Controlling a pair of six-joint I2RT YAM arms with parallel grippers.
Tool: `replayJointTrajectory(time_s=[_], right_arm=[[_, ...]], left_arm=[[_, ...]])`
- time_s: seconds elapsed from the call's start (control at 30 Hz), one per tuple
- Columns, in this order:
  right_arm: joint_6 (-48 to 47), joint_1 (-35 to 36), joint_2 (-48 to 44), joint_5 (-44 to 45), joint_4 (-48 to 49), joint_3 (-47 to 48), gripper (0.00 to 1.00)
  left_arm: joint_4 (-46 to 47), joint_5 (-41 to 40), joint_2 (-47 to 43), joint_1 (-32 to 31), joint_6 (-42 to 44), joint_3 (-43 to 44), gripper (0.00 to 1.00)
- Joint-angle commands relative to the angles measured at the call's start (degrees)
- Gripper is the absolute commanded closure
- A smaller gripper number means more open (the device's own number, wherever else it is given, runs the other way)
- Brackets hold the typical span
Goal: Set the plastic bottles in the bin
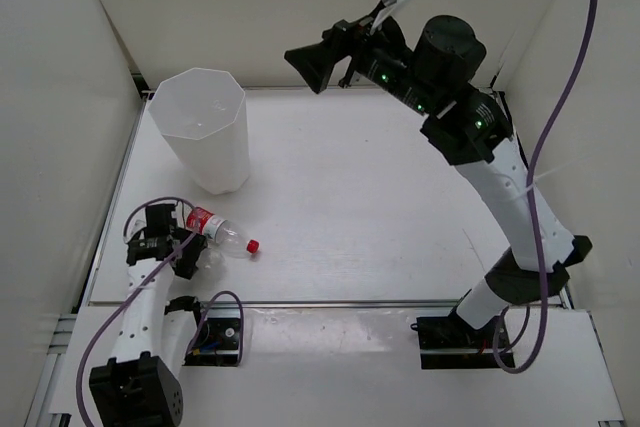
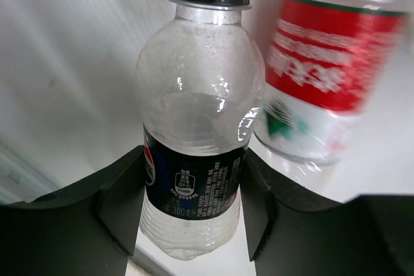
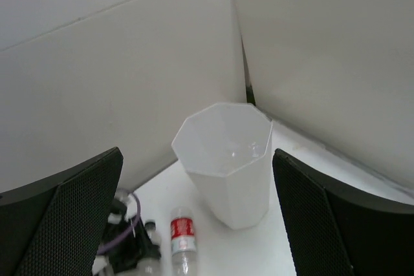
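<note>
The bin (image 1: 205, 137) stands at the back left, tall, white and faceted; it also shows in the right wrist view (image 3: 229, 172). Faint glints show inside it. A red-label bottle (image 1: 218, 230) with a red cap lies on the table in front of the bin, also in the left wrist view (image 2: 323, 69) and the right wrist view (image 3: 182, 236). My left gripper (image 1: 186, 251) is shut on a clear bottle (image 2: 194, 134) with a black cap and dark blue label, right beside the red-label bottle. My right gripper (image 1: 303, 69) is open and empty, high above the back of the table.
White walls close the table on the left, back and right. A metal strip (image 1: 350, 303) runs along the near edge. The right arm's purple cable (image 1: 560, 97) hangs at the right; the left arm's cable (image 1: 150, 212) loops by its wrist.
</note>
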Motion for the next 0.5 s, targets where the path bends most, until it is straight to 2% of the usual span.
replayJointTrajectory(time_s=[0.0,0.07,0.1,0.17,0.23,0.3,0.4,0.47], right_arm=[[-0.9,1.2,-6.6,3.9,-3.9,-3.9,0.0],[0.6,1.2,-8.2,5.2,-5.4,-7.9,0.0],[0.6,1.2,-9.3,5.9,-6.3,-9.1,0.0],[1.9,1.2,-9.9,6.6,-6.9,-11.5,0.0],[2.9,1.2,-10.6,6.6,-7.5,-14.0,0.0],[4.0,1.2,-10.6,6.6,-7.5,-14.6,0.0],[4.5,1.2,-9.2,5.2,-7.5,-13.7,0.0],[5.1,1.2,-8.5,4.6,-7.5,-12.6,0.0]], left_arm=[[-8.6,0.6,-4.8,0.9,-0.2,14.2,0.46],[-12.5,0.6,-6.0,0.9,0.4,22.5,0.44],[-13.5,0.6,-6.0,0.9,1.0,31.2,0.44],[-11.5,0.6,-5.5,0.9,4.3,39.7,0.44],[-5.4,2.4,-1.5,0.9,8.7,49.9,0.44],[2.1,2.4,2.6,0.9,14.2,56.0,0.41],[9.1,-1.5,12.6,0.3,18.7,62.6,0.38],[10.0,-1.5,22.1,-1.2,22.5,70.7,0.38]])
